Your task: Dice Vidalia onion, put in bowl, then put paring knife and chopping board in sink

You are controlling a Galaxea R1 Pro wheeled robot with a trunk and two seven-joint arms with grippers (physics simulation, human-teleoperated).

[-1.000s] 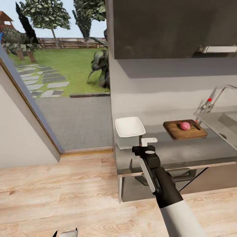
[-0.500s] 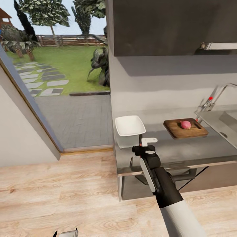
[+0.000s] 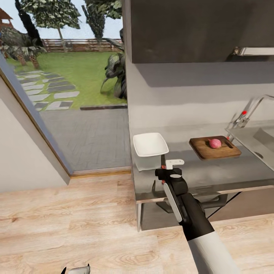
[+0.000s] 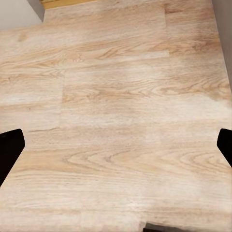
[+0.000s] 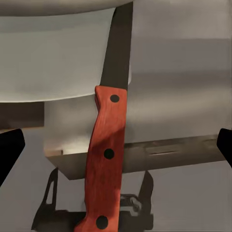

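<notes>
- Kitchen corner with a big glass wall looking out on a garden, pale wood floor [image 3: 76, 220], and a grey worktop [image 3: 213, 171] under dark upper cabinets.
- The white square bowl [image 3: 150, 144] sits at the left end of the worktop, close to the front edge.
- The brown chopping board [image 3: 215, 147] lies further right, well apart from the bowl and just beside the sink [image 3: 258, 142] with its chrome tap.
- The pinkish Vidalia onion [image 3: 215, 143] is on the board, looks whole.
- The right tool [image 3: 167, 167] is over the worktop's front strip, just in front of the bowl. It's open around the paring knife [image 5: 107, 145], not holding it yet: in the right wrist view the red-brown riveted handle runs right down the middle between the fingers, and the dark blade reaches up towards the bowl's rim.
- In the head view the knife is just a thin dark sliver by the tool.
- The left tool [image 4: 116, 150] is down low over the floor, with its black fingertips at the far edges of the left wrist view, so spread wide and holding nothing.
</notes>
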